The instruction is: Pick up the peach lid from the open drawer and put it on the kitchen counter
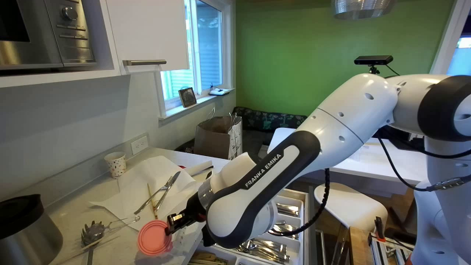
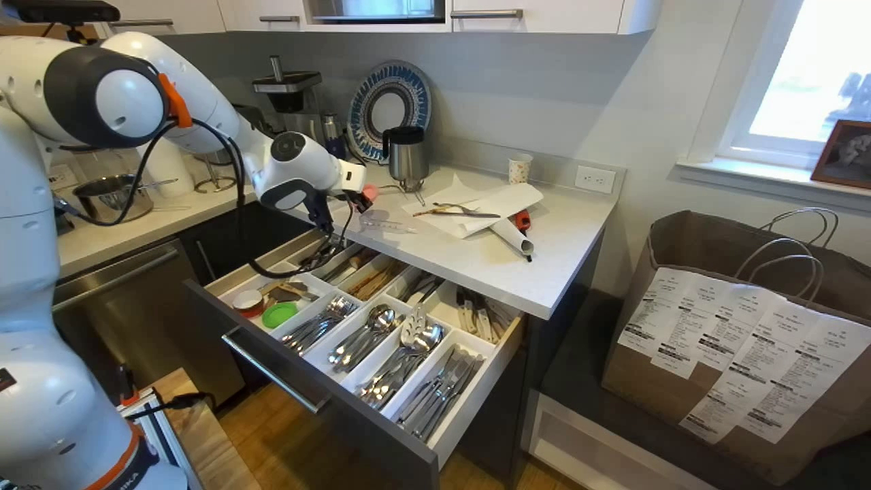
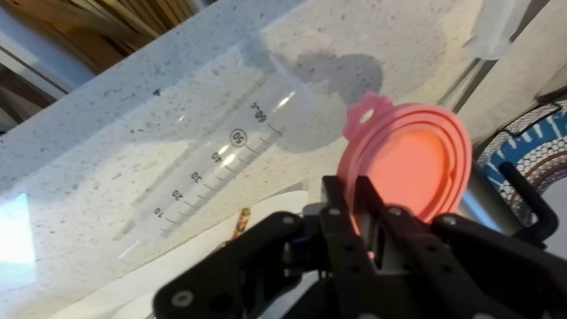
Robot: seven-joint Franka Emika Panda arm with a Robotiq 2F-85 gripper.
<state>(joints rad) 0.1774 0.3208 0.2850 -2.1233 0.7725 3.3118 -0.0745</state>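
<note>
The peach lid (image 3: 412,166), a round pink-peach disc with a small holed tab, is pinched at its rim between the two fingers of my gripper (image 3: 347,181). It is tilted and held above the kitchen counter (image 2: 571,231), with its shadow on the worktop. In both exterior views the lid (image 1: 154,237) (image 2: 370,192) shows at the fingertips of my gripper (image 1: 170,224) (image 2: 359,203), over the counter near its front edge. The open drawer (image 2: 476,408) is pulled out below the counter, full of silver utensils. It is partly hidden by the arm in an exterior view (image 1: 305,209).
A clear graduated tube (image 3: 221,164) lies on the counter under the gripper. A pasta server (image 1: 94,232), white paper (image 2: 520,197) with knives, a patterned cup (image 2: 519,169) and a steel pot (image 2: 408,160) stand or lie nearby. A green lid (image 2: 279,314) lies in the drawer.
</note>
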